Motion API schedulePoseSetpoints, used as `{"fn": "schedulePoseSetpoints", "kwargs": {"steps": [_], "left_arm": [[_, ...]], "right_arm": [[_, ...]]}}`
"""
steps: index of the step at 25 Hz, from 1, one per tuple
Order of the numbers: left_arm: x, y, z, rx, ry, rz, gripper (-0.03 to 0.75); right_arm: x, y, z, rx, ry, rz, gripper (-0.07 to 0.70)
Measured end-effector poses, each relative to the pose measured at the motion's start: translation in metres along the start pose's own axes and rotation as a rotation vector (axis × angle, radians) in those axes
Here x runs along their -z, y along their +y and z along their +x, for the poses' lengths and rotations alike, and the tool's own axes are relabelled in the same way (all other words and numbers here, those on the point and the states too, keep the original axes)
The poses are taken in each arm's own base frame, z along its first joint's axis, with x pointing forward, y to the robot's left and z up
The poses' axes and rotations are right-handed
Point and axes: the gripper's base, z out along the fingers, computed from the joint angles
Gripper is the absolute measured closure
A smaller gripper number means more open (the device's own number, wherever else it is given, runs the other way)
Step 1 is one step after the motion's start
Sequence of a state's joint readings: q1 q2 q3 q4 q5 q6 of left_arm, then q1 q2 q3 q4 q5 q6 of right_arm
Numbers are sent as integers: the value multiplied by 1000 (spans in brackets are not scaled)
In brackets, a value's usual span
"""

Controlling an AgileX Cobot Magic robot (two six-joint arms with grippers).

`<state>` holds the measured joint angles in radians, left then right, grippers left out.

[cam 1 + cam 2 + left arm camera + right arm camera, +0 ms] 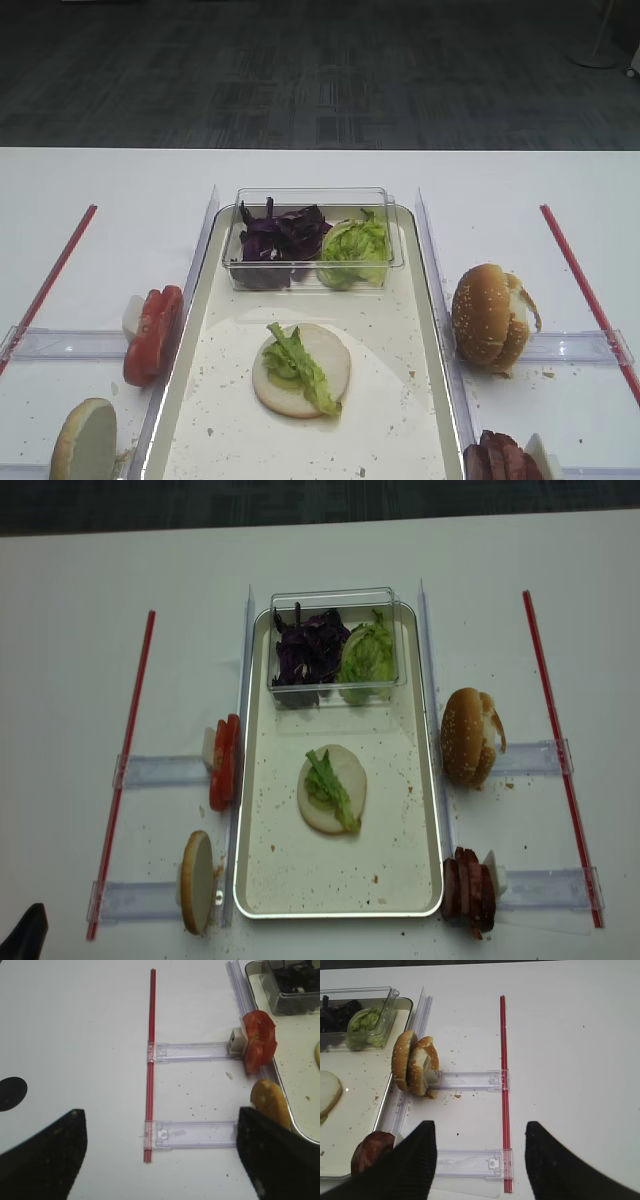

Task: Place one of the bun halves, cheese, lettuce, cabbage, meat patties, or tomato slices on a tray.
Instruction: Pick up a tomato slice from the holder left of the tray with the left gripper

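Seen from above in both high views: large shallow rectangular tray [425, 810] with raised silver rim and off-white crumb-speckled floor, set mid-table. On its floor, near the middle, one round bun half [333, 790] lying cut face up, topped by a strip of crinkly light-green lettuce [328, 788]. At the far end of the tray, a small clear plastic box [334, 645] holding dark purple shredded cabbage [308, 650] on the left and more green leaf on the right.

Shown only in the realsense high view: dark reddish-brown meat patties [470, 890] standing on edge just outside the tray's near right corner; in the other high view cut off at the frame edge.

Outside the left rim: red tomato slices [259, 1040] standing on edge against a clear plastic rail [195, 1051], with a further bun on edge nearer the camera. Outside the right rim: sesame-crusted buns on edge.

Shown only in the wrist views: left gripper [162, 1155], black fingers spread wide, nothing between them, high over the bare white table [75, 1035] beside a thin red strip [151, 1060], tomato slices ahead and to its right, well apart. Right gripper [480, 1160] likewise spread and empty, sesame buns ahead to its left, one meat patty just beside its left finger.
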<state>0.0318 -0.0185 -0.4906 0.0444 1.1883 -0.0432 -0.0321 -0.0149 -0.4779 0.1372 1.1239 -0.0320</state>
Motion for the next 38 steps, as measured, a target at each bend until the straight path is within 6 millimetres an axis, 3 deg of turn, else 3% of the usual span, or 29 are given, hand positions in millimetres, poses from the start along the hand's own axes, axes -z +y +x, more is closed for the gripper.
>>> {"fn": "schedulePoseSetpoints", "kwargs": {"steps": [38], "left_arm": [[0,0,0,0,0,0,153]], "right_arm": [[0,0,0,0,0,0,204]]}}
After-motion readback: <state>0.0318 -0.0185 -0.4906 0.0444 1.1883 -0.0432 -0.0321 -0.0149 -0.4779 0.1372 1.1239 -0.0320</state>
